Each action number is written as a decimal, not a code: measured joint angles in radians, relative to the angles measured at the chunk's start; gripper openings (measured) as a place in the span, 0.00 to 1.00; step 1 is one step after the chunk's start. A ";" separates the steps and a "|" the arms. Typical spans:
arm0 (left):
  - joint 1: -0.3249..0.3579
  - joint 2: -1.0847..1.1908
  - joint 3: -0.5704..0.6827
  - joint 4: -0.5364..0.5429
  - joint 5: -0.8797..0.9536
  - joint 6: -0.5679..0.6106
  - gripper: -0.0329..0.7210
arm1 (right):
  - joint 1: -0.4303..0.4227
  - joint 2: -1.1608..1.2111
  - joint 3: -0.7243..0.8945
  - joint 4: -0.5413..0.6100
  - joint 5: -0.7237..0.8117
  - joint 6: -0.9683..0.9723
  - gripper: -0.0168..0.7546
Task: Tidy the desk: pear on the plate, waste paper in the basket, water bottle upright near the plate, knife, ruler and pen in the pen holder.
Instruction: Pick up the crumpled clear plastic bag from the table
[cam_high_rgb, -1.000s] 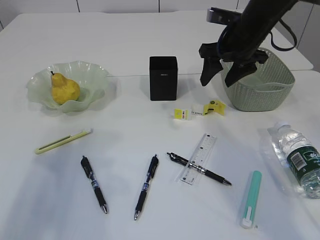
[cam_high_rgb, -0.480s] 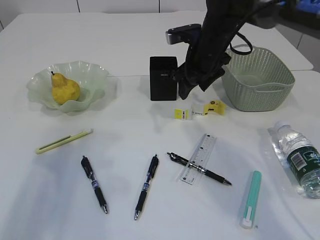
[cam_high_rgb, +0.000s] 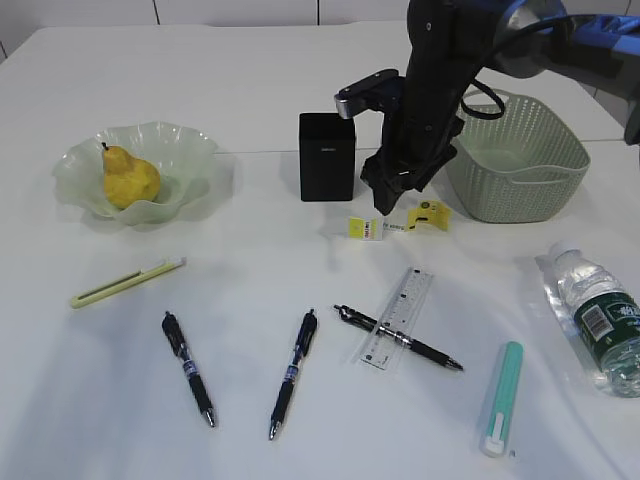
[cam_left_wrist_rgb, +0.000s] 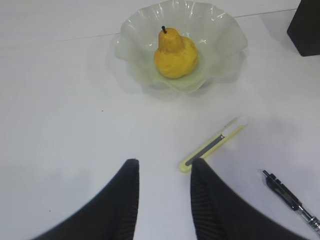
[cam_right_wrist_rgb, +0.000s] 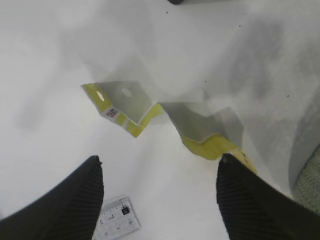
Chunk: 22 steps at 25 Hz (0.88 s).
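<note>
Waste paper (cam_right_wrist_rgb: 165, 117) lay crumpled on the surface just beneath our right gripper (cam_right_wrist_rgb: 160, 192), between its wide-open, empty jaws. We judged it light, limp and springy, best pinched at its raised middle fold. Our left gripper (cam_left_wrist_rgb: 162, 192) hung part-open, holding nothing.

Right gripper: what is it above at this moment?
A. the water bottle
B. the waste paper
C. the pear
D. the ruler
B: the right gripper hangs open over the crumpled yellow and white waste paper, which lies on the desk between its fingers in the right wrist view, beside the basket.
</note>
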 joint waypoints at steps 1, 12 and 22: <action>0.000 0.000 0.000 0.000 0.000 0.000 0.36 | 0.000 0.000 0.000 0.000 0.000 -0.011 0.74; 0.000 0.000 0.000 0.000 0.000 0.000 0.36 | 0.000 0.025 -0.001 -0.036 -0.033 -0.074 0.74; 0.000 0.000 0.000 0.000 0.000 0.000 0.36 | 0.000 0.074 -0.005 -0.052 -0.060 -0.080 0.74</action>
